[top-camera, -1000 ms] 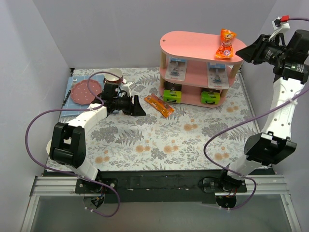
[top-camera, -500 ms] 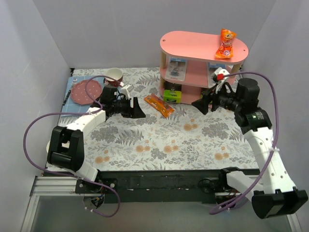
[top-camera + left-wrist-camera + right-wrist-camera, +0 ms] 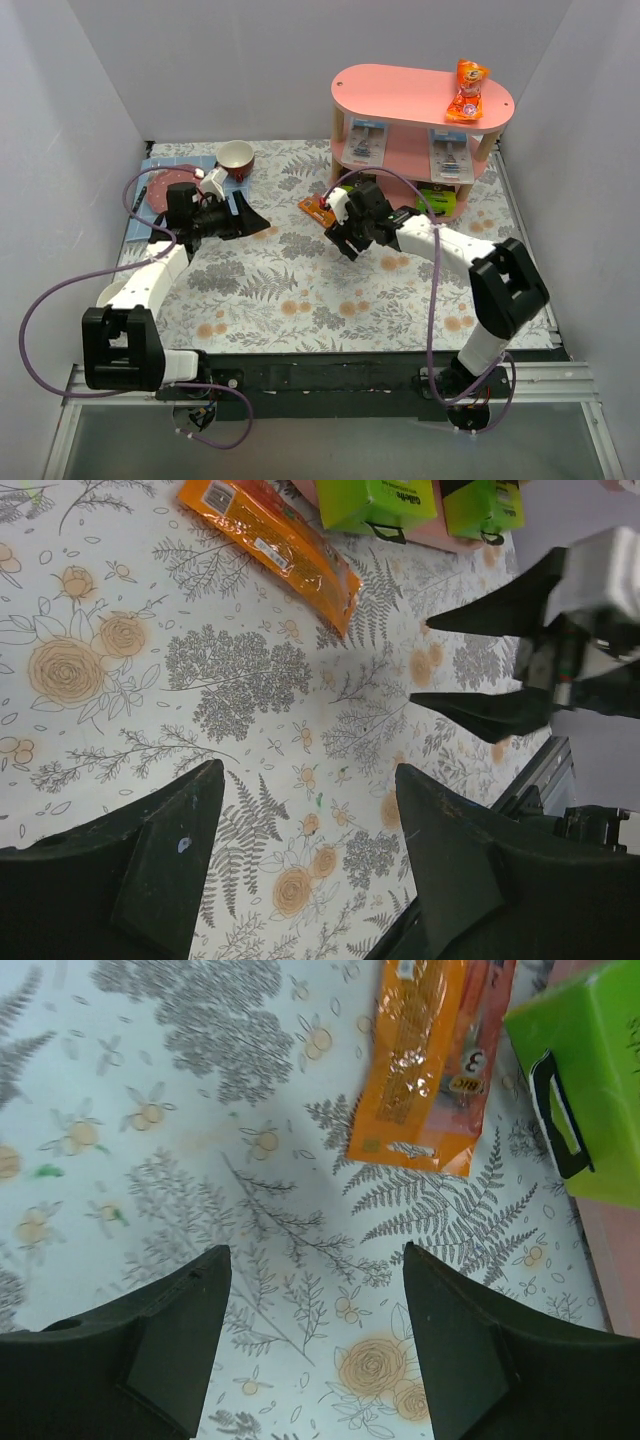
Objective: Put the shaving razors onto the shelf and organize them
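The pink shelf [image 3: 400, 92] stands at the back right. Two blister razor packs [image 3: 368, 140] [image 3: 450, 152] stand on its middle board. Two lime-green-ended razor boxes [image 3: 385, 502] [image 3: 480, 502] sit on its bottom board. One orange pack [image 3: 467, 90] lies on the top board, and another orange pack [image 3: 435, 1060] lies flat on the table in front of the shelf. My right gripper [image 3: 343, 238] hovers open just short of that table pack, nothing between its fingers. My left gripper [image 3: 255, 222] is open and empty over the table at the left, pointing toward the right gripper.
A small bowl [image 3: 236, 156] and a pink plate [image 3: 165, 190] sit on a blue mat [image 3: 152, 165] at the back left, behind the left arm. White walls close in both sides and the back. The table has a floral cloth [image 3: 300, 290].
My right arm swung down from beside the shelf's top board to the table centre near the orange pack, and its jaws opened. My left arm pulled back to the left, jaws slightly wider.
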You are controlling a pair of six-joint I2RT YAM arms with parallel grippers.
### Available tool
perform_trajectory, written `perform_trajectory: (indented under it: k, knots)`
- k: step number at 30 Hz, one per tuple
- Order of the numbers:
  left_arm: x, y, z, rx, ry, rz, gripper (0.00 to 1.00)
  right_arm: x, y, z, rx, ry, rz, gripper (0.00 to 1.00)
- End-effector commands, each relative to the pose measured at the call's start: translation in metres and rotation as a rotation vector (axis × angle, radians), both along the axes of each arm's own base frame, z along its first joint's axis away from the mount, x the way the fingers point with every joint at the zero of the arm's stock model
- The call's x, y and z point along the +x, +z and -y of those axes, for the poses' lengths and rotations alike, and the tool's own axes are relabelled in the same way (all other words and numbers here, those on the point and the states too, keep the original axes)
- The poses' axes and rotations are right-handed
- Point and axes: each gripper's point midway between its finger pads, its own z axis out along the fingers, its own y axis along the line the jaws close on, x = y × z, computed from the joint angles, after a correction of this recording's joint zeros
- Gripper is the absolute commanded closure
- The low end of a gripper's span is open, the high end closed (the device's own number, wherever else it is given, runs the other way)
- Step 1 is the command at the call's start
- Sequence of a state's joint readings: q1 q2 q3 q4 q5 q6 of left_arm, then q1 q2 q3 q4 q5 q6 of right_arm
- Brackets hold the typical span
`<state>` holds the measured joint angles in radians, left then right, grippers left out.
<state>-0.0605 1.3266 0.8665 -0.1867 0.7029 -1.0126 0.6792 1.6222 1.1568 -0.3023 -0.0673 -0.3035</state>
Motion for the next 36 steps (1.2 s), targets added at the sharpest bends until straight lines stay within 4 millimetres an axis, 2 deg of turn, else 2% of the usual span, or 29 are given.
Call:
perform_trajectory:
  k: [1,5,6,7,8,10,15,21,23,28,31,33,36]
  knots:
    - [-0.008,0.019,-0.01,-0.039,0.035,0.044,0.31,0.051,0.008,-0.011,-0.001,-0.139,0.12,0.24]
    - [-0.018,0.016,-0.013,-0.058,0.049,0.031,0.31,0.065,-0.007,-0.026,-0.025,-0.14,0.111,0.23]
    - [-0.021,0.017,-0.013,-0.064,0.047,0.036,0.31,0.068,-0.018,-0.029,-0.039,-0.141,0.095,0.23]
    - [-0.025,0.012,-0.013,-0.067,0.047,0.023,0.31,0.072,-0.018,-0.032,-0.035,-0.141,0.1,0.23]
    - [-0.027,0.011,-0.012,-0.072,0.049,0.017,0.31,0.073,-0.022,-0.034,-0.039,-0.138,0.095,0.23]
    - [-0.025,0.008,-0.024,-0.077,0.088,0.01,0.32,0.075,-0.038,-0.033,-0.061,-0.136,0.078,0.22]
    - [-0.023,0.011,-0.024,-0.092,0.089,0.007,0.32,0.072,-0.069,-0.034,-0.099,-0.113,0.041,0.23]
    - [-0.018,0.012,-0.024,-0.097,0.085,0.006,0.32,0.09,-0.076,-0.032,-0.131,-0.139,0.086,0.2]
    - [-0.017,0.01,-0.024,-0.101,0.087,-0.002,0.32,0.09,-0.077,-0.036,-0.125,-0.1,0.082,0.23]
    - [-0.015,0.007,-0.022,-0.112,0.086,-0.016,0.32,0.069,-0.094,-0.045,-0.108,0.02,-0.021,0.4]
    - [-0.012,0.008,-0.022,-0.114,0.084,-0.012,0.32,0.061,-0.1,-0.039,-0.102,-0.017,-0.073,0.46]
    - [-0.011,0.007,-0.022,-0.114,0.084,-0.015,0.32,0.057,-0.097,-0.041,-0.081,-0.003,-0.087,0.47]
    - [-0.011,0.006,-0.022,-0.119,0.08,-0.022,0.33,0.05,-0.092,-0.049,-0.036,0.045,-0.122,0.58]
